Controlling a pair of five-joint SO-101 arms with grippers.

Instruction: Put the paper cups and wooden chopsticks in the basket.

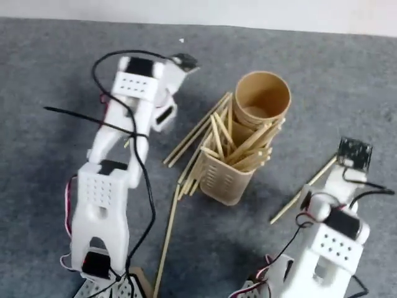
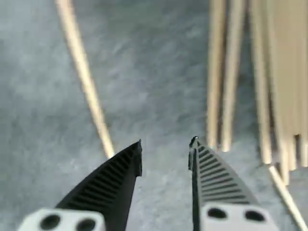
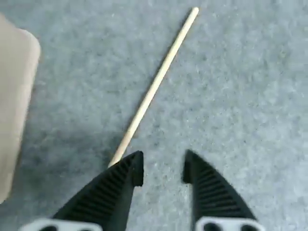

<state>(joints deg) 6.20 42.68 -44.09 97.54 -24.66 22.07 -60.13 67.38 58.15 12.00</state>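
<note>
- Basket (image 1: 224,180): beige with a slotted wall, tilted at the centre of the high view; we cannot tell whether it stands or lies
- Paper cup (image 1: 263,99): brown, upper right of centre, its open mouth towards the camera, touching the basket's upper end
- Bundled chopsticks (image 1: 239,146): crossed over the basket's mouth, just below the paper cup
- Loose chopsticks (image 1: 192,139): fanned on the grey carpet (image 1: 49,81) along the basket's left side
- Long chopstick (image 1: 166,245): lower centre, on the carpet
- Single chopstick (image 1: 302,191): right of the basket, well apart from it
- Left gripper (image 2: 165,149): released and grasping nothing, over carpet; we note sticks on either side
- Right gripper (image 3: 162,161): released and grasping nothing; one finger covers the single chopstick's (image 3: 154,89) near end
</note>
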